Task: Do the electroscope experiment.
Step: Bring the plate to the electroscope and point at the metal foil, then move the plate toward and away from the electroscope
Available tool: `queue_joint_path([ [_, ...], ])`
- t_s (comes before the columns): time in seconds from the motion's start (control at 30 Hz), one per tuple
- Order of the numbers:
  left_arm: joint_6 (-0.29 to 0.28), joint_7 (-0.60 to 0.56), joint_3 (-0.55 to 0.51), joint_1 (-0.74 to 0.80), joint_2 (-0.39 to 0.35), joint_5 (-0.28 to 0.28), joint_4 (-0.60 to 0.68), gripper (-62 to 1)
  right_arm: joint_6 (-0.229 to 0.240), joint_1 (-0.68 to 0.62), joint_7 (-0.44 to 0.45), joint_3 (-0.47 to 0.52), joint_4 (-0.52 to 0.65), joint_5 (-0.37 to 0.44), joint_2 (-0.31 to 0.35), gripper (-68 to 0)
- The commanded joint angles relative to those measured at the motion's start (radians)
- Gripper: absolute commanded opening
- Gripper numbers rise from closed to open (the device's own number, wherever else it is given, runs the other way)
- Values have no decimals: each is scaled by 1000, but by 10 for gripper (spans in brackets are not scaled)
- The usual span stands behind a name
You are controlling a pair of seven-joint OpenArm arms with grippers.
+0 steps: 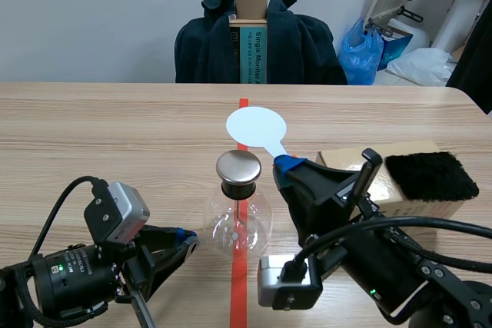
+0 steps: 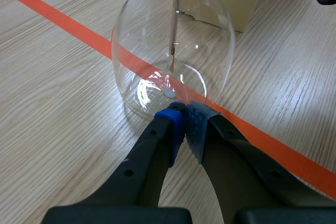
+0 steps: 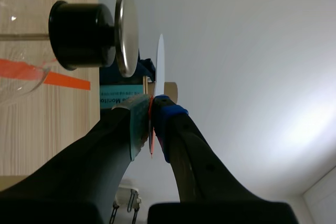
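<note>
Right gripper (image 3: 152,106): closed on the handle of the white paddle (image 3: 160,59), which is pinched thin between the two pads
White paddle: its round blade (image 1: 256,126) is carried ahead of the right fingertips, clear of the table (image 1: 115,136); its long axis runs from the pads forward into the blade
Electroscope (image 1: 231,224): the glass flask is standing on the table beside the right gripper, with the black stopper (image 1: 237,188) and the metal cap (image 1: 238,167) on top
Deciding relation: the metal cap lies to the side of the blade, on its table side; both are about parallel, near but apart. It is judged that the blade must be brought sideways onto the cap, not pushed forward
Nearer arm: the right one, as the paddle is held in it
Left gripper (image 2: 185,121): the fingers are pressed together on nothing, low at the foot of the flask, well under the cap; whether the tips touch the glass cannot be told
Right wrist view: blade and cap are seen edge-on, so the gap between them can be read; in the scene view the blade is only seen beyond the cap
Left wrist view: the rod (image 2: 176,19) inside the flask is shown; its leaf is too small to judge
Black cloth (image 1: 430,176): laid on the cardboard box (image 1: 342,160), beside the right arm
</note>
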Motion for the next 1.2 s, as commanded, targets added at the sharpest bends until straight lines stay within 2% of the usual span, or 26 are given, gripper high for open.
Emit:
queue_joint_path([
  [0.0, -2, -16, -5, -3, 5, -10, 14, -579, -14, 9, 13, 6, 21, 1, 6, -669],
  [0.43, -2, -16, -5, -3, 5, -10, 14, -579, -38, -2, 92, 6, 21, 1, 42, -669],
  [0.63, -2, -16, -5, -3, 5, -10, 14, -579, -67, -23, 149, 6, 21, 0, 59, -669],
  [1.17, -2, -16, -5, -3, 5, -10, 14, -579, -67, -33, 165, 6, 21, 0, 61, -669],
])
